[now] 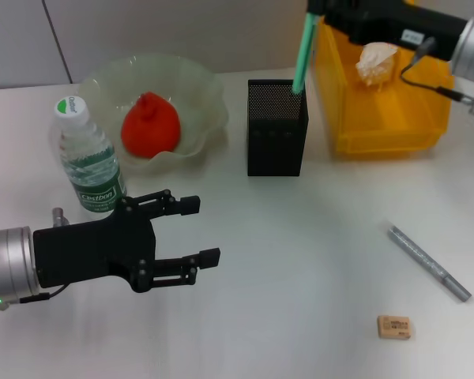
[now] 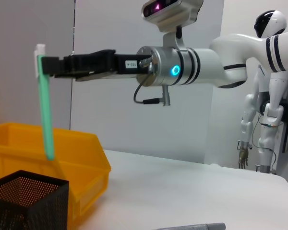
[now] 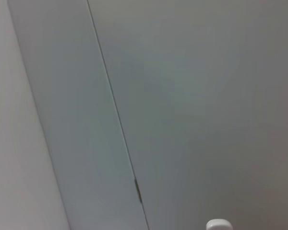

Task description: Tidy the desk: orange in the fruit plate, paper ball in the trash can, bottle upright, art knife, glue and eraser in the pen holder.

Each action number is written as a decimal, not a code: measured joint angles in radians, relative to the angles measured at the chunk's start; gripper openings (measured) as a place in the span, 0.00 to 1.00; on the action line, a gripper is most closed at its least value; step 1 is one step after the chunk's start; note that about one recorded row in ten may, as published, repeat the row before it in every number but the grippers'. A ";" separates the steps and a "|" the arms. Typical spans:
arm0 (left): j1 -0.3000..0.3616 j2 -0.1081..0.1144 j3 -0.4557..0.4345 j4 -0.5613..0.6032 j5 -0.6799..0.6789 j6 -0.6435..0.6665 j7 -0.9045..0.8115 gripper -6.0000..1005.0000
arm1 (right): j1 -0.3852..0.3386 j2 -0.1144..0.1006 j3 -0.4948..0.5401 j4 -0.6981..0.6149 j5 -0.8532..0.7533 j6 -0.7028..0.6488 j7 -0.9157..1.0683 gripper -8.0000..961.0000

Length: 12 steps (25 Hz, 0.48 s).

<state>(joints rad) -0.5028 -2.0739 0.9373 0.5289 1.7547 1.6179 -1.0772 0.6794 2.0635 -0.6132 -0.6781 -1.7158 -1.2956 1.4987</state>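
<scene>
The right gripper (image 1: 314, 9) sits high at the far edge of the head view, its forearm reaching in from the right over the yellow trash can (image 1: 379, 130). Its jaws are clamped on the top of a long mint-green stick (image 1: 301, 51), apparently the glue, which hangs straight down from them with its lower end at the far right corner of the black mesh pen holder (image 1: 276, 138).

The left wrist view shows what the head view cannot: seen from the side, the right gripper (image 2: 41, 66) is held level, the green stick (image 2: 46, 115) has a white cap at the top where the fingers pinch it, and its lower tip hangs above the pen holder's (image 2: 29, 199) rim, not inside it. The right wrist view shows only a plain wall and a small white cap end at the edge.

The paper ball (image 1: 377, 61) lies in the trash can just below the right forearm.

The left gripper (image 1: 205, 230) hovers low over the table on the near left, forearm level, fingers pointing right and spread wide apart with nothing between them. Just behind it the bottle (image 1: 87, 158) stands upright, and beyond that the orange (image 1: 150, 124) rests in the fruit plate (image 1: 201, 87).

Well to the right of the left gripper lie a grey art knife (image 1: 429, 262) and, nearer the front edge, the eraser (image 1: 394, 326), both flat on the white table (image 1: 300, 260).
</scene>
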 joint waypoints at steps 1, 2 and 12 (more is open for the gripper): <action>0.000 0.000 0.000 -0.004 0.000 0.000 0.001 0.80 | 0.009 0.000 0.000 0.018 0.000 0.010 -0.017 0.27; 0.000 0.000 0.000 -0.006 0.000 -0.001 0.001 0.80 | 0.017 0.000 0.000 0.040 0.001 0.022 -0.036 0.27; 0.003 0.000 0.000 -0.011 0.000 -0.001 0.003 0.80 | 0.068 0.013 0.001 0.186 0.002 0.131 -0.188 0.29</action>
<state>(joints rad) -0.4999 -2.0740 0.9373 0.5184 1.7547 1.6167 -1.0740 0.7473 2.0768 -0.6125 -0.4923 -1.7134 -1.1646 1.3104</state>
